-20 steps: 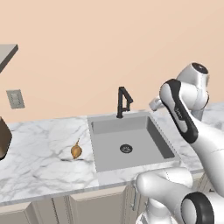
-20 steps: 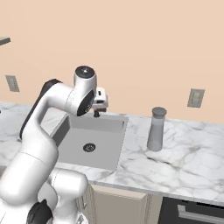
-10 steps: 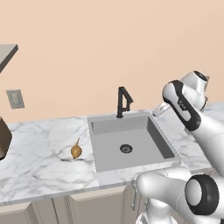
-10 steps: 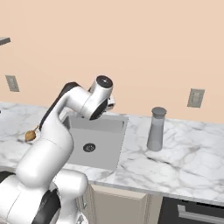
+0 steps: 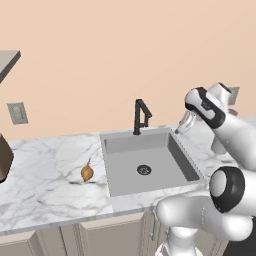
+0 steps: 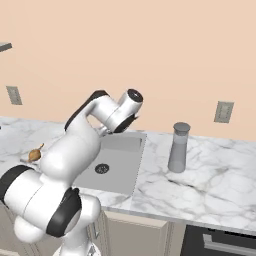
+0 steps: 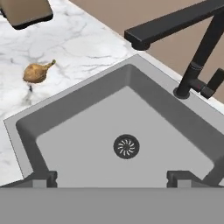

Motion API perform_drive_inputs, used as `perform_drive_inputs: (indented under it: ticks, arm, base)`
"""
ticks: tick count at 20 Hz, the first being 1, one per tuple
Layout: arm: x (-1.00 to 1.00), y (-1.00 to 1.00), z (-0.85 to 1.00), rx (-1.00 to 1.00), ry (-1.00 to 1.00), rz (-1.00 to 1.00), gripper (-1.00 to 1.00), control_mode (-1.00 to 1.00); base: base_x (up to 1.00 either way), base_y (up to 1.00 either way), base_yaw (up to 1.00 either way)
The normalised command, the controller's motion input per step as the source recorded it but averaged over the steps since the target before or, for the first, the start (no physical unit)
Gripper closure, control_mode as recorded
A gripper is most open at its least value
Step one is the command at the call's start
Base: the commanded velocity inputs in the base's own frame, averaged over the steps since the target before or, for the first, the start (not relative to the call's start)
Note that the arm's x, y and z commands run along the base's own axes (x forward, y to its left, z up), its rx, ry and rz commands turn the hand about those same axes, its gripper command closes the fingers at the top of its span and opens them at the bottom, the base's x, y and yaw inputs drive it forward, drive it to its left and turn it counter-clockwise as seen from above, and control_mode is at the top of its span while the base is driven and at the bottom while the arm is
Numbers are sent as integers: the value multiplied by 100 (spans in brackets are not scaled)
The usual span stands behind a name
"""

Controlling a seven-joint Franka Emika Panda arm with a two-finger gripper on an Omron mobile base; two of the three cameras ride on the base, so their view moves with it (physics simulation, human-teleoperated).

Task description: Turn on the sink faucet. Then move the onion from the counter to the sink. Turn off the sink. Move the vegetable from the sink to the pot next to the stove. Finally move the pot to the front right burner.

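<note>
**Open gripper over sink basin; onion on counter**

Gripper (image 7: pixel 112 177): two dark finger tips at the bottom of the hand view, set wide apart, nothing between them. It hangs above the sink, clear of every item. In the left base view the hand sits at right of centre, above the basin's right edge.

Sink (image 7: pixel 87 113): grey rectangular basin, centre of the hand view, turned diagonally. Round slotted drain (image 7: pixel 126 146) in its floor, just above the finger tips in the frame. No water visible.

Sink faucet (image 7: pixel 192 65): matte black. Base at the basin's rim, right of the hand view; angular spout running across the upper right. A short side lever juts from the neck. In the left base view (image 5: pixel 141 116) it stands upright at the basin's back edge, centre frame.

Onion (image 7: pixel 37 71): golden-brown bulb with thin pointed tip, upper left of the hand view, lying on the counter (image 7: pixel 78 39) just beside the sink, not touching it. In the left base view (image 5: pixel 87 172) it lies left of the basin.

Brown object (image 7: pixel 27 11): top left corner of the hand view, on the marble; identity unclear.

Grey lidded jar (image 6: pixel 178 147): upright on the counter, right of the sink in the right base view.

Wall outlets: one at right (image 6: pixel 223 111), one at left (image 5: pixel 17 113).
</note>
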Motion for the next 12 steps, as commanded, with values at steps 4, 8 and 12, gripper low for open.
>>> perform_drive_inputs:
  ticks: [4, 8, 12]
  arm:
    - [34, -4, -7, 0, -3, 20, -100, -100]
    - [30, 0, -7, 1, -10, 14, -100, -100]
    - [23, 12, -6, 1, -10, 3, -100, -100]
  base:
    - [0, 0, 0]
    - [0, 0, 0]
    - [0, 0, 0]
